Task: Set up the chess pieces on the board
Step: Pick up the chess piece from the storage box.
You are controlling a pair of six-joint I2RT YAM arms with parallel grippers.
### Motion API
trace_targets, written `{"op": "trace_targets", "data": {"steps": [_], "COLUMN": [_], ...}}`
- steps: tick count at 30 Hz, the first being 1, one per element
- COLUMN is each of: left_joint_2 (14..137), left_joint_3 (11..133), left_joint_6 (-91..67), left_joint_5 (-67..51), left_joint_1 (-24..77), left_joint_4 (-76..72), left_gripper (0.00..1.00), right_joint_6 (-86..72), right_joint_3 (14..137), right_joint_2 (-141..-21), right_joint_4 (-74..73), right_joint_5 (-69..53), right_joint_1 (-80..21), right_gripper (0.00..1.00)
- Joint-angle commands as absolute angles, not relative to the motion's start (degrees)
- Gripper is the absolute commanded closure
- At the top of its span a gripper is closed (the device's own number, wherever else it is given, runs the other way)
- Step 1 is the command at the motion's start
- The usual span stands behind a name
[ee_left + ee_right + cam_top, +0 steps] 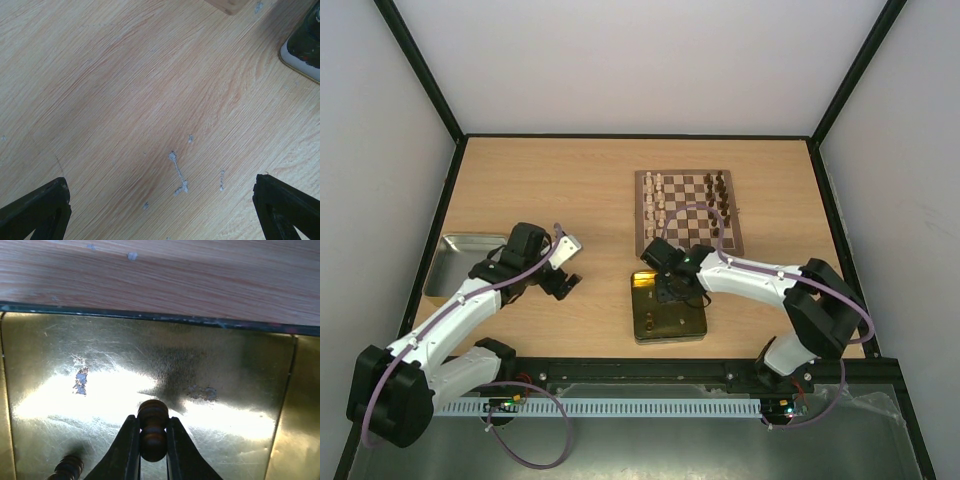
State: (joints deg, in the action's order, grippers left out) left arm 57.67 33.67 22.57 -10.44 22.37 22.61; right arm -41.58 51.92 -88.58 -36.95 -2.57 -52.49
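Note:
The board lies at the back right of the table. Cream chess pieces line its left side and dark ones its right. My right gripper reaches down into the gold tin in front of the board. In the right wrist view it is shut on a dark brown piece, which shows between the fingers above the tin's floor. A second dark piece lies in the tin at the lower left. My left gripper hangs open over bare table, nothing between its fingers.
A grey metal tray sits at the left edge beside the left arm. The gold tin's rim runs across the right wrist view, with table beyond. A corner of the tin shows at the top right of the left wrist view.

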Motion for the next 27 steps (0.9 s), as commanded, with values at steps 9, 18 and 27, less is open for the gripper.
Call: {"op": "trace_targets", "data": {"steps": [9, 18, 27], "left_joint_2": [58.07, 57.86, 58.07], "left_joint_3": [32.92, 32.90, 32.95], "left_joint_6": [22.59, 22.50, 22.41], "left_joint_5": [-10.37, -10.00, -9.88], "left_joint_1": [23.37, 23.38, 23.38], "left_joint_4": [22.63, 22.59, 22.49], "left_gripper": [0.01, 0.01, 0.01], "right_joint_6": [-40.78, -41.21, -40.89], "right_joint_3": [52.81, 50.11, 50.98], "right_joint_2": [-86.02, -90.10, -91.42], "right_joint_4": [-41.77, -36.00, -35.32], "right_joint_5": [0.77, -0.64, -0.97], "right_joint_1": [-52.76, -52.75, -52.79], "right_gripper": [0.93, 0.93, 0.89]}}
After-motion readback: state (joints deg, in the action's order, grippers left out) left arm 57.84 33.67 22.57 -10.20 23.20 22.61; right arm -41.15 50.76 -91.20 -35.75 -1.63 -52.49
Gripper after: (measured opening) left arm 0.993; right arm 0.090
